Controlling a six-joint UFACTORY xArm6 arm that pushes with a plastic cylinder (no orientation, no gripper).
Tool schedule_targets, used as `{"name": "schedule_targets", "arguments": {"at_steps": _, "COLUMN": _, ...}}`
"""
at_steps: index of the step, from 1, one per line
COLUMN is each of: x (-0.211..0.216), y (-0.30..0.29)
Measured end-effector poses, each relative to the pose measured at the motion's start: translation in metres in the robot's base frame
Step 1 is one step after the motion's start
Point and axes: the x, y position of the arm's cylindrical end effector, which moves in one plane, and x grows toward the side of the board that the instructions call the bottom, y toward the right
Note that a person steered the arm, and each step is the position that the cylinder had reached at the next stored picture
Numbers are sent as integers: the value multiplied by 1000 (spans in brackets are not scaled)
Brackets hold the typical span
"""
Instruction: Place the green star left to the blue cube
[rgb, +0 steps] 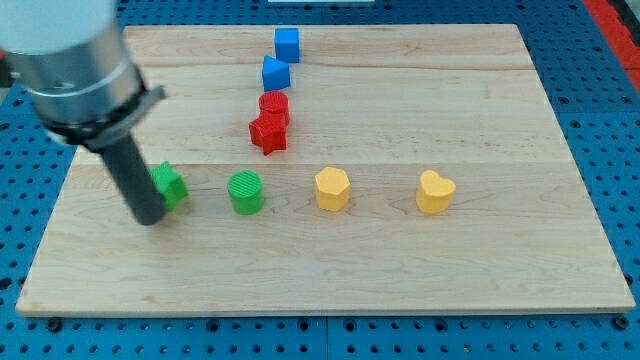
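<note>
The green star (170, 185) lies at the view's left on the wooden board (500, 280), partly hidden by my rod. My tip (150, 220) is near the star's left lower side. The blue cube (287, 44) sits near the view's top centre. A second blue block (275, 73) lies just below it.
A red cylinder (274, 105) and a red star (268, 131) sit below the blue blocks. A green cylinder (245, 192) is right of the green star. A yellow hexagon-like block (331, 188) and a yellow heart (435, 192) lie further right.
</note>
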Motion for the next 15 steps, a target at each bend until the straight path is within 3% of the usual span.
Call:
{"name": "schedule_targets", "arguments": {"at_steps": 1, "x": -12, "y": 11}}
{"name": "schedule_targets", "arguments": {"at_steps": 3, "x": -131, "y": -4}}
{"name": "schedule_targets", "arguments": {"at_steps": 4, "x": -169, "y": -5}}
{"name": "schedule_targets", "arguments": {"at_steps": 5, "x": -125, "y": -72}}
{"name": "schedule_targets", "arguments": {"at_steps": 6, "x": -71, "y": -22}}
{"name": "schedule_targets", "arguments": {"at_steps": 7, "x": -96, "y": 10}}
{"name": "schedule_targets", "arguments": {"at_steps": 8, "x": -137, "y": -5}}
{"name": "schedule_targets", "arguments": {"at_steps": 9, "x": -114, "y": -46}}
{"name": "schedule_targets", "arguments": {"at_steps": 10, "x": -79, "y": -9}}
{"name": "schedule_targets", "arguments": {"at_steps": 11, "x": -89, "y": 44}}
{"name": "schedule_targets", "arguments": {"at_steps": 12, "x": -132, "y": 32}}
{"name": "schedule_targets", "arguments": {"at_steps": 13, "x": -173, "y": -18}}
{"name": "schedule_targets", "arguments": {"at_steps": 14, "x": -181, "y": -23}}
{"name": "schedule_targets", "arguments": {"at_steps": 15, "x": -225, "y": -9}}
